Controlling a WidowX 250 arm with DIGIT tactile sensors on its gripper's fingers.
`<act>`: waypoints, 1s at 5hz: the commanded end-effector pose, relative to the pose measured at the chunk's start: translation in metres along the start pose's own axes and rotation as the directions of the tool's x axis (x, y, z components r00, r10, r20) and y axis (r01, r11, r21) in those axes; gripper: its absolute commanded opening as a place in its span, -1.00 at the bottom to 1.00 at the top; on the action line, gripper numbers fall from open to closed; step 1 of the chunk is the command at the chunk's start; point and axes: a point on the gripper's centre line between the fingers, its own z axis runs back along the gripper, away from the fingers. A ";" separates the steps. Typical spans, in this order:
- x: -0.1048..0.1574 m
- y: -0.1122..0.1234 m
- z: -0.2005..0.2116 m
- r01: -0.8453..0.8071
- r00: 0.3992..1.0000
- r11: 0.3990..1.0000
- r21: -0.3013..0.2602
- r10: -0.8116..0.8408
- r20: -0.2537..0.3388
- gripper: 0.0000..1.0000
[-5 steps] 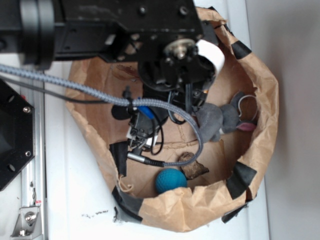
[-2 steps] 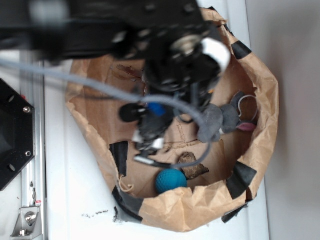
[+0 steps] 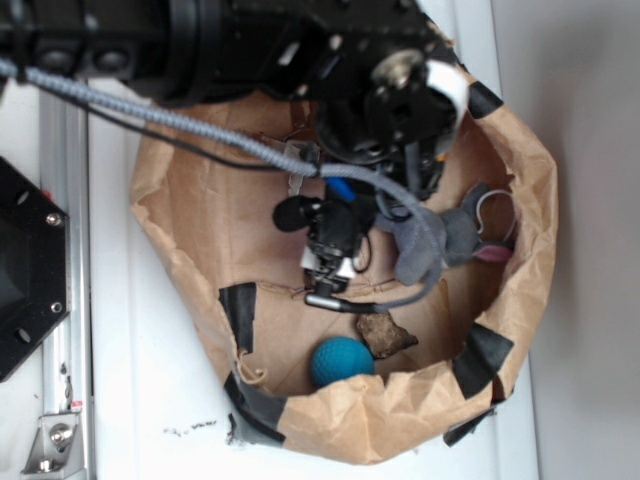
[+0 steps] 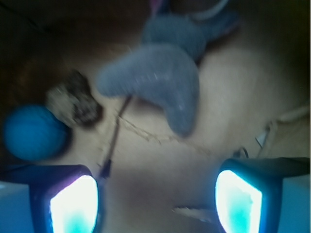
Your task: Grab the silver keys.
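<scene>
Claw (image 4: 155, 199) spread wide and holding nothing, I see, above the paper bag's floor (image 4: 160, 165), near the grey plush toy (image 4: 160, 85); no keys identifiable.

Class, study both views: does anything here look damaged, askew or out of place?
The paper bin is crumpled, its rim uneven and patched with black tape in several spots. The plush, ball and rock just lie loose inside; nothing looks spilled.

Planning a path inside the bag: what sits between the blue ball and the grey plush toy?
A brown rock-like lump, nearer the blue ball than the grey plush toy; both the wrist and exterior views show it.
</scene>
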 end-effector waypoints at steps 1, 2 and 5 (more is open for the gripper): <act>0.005 0.014 0.003 -0.015 0.994 0.990 0.138 0.000 0.108 1.00; 0.006 0.025 0.006 -0.054 0.993 0.989 0.136 0.039 0.111 1.00; 0.000 0.033 -0.019 -0.062 0.997 0.986 0.157 0.053 0.058 1.00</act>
